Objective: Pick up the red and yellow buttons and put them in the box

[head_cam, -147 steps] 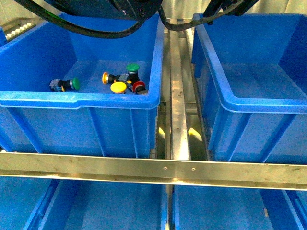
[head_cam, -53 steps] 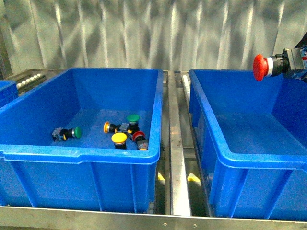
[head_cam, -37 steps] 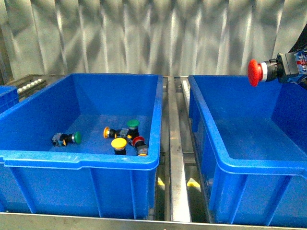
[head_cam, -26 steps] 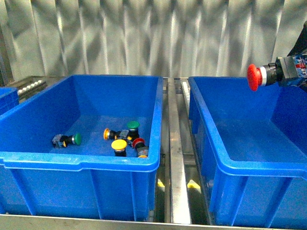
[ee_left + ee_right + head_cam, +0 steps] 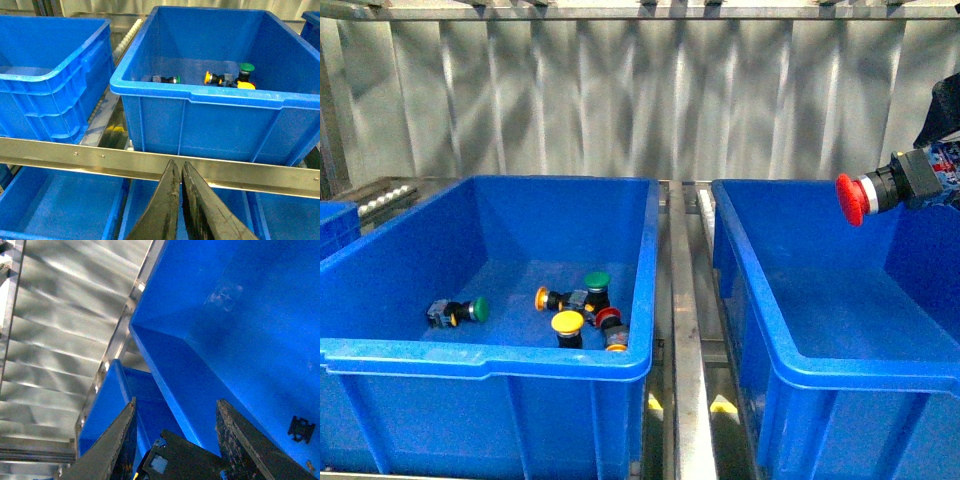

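At the right edge of the front view, the right gripper (image 5: 176, 407) holds a red button (image 5: 850, 198) by its black body. The cap is turned toward the left of the frame. The button hangs in the air over the right bin (image 5: 840, 375) and is clear of its floor. In the right wrist view, the two fingers (image 5: 114, 450) stand on both sides of this dark body.

The left bin (image 5: 480, 355) at lower left holds a cluster near its right wall. It consists of a yellow button (image 5: 567, 322), a second yellow button (image 5: 542, 298) lying sideways, a second red button (image 5: 608, 318) and a green button (image 5: 597, 281). Another green one (image 5: 475, 308) lies apart, further left.

At the bottom of the left wrist view, the left gripper (image 5: 179, 200) has its fingers pressed almost together. It holds nothing.
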Motion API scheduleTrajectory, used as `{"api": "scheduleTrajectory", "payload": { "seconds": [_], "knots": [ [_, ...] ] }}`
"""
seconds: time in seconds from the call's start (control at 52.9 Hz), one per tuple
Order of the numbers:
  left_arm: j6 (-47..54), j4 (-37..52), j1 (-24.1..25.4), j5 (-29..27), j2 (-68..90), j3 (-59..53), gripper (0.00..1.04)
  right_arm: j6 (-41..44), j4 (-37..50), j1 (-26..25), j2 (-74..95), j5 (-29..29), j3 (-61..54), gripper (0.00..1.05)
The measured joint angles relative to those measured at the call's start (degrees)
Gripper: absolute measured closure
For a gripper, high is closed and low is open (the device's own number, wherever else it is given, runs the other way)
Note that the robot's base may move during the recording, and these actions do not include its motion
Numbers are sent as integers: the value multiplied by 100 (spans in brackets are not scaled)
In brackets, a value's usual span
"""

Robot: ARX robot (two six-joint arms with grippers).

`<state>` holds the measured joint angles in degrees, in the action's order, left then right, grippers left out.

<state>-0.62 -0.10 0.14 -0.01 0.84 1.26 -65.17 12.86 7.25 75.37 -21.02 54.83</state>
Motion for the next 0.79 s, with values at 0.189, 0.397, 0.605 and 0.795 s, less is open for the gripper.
{"api": "scheduleTrajectory", "payload": {
  "seconds": [0.189,0.397,0.605,0.795],
  "knots": [
    [0,0,0,0,0,0,82,111,2,0,0,-81,70,65],
    [0,0,0,0,0,0,45,380,46,24,0,-343,118,65],
    [0,0,0,0,0,0,9,629,-170,61,0,-710,125,65],
    [13,0,0,0,0,0,8,619,-229,15,-22,-704,122,65]
  ]
}}
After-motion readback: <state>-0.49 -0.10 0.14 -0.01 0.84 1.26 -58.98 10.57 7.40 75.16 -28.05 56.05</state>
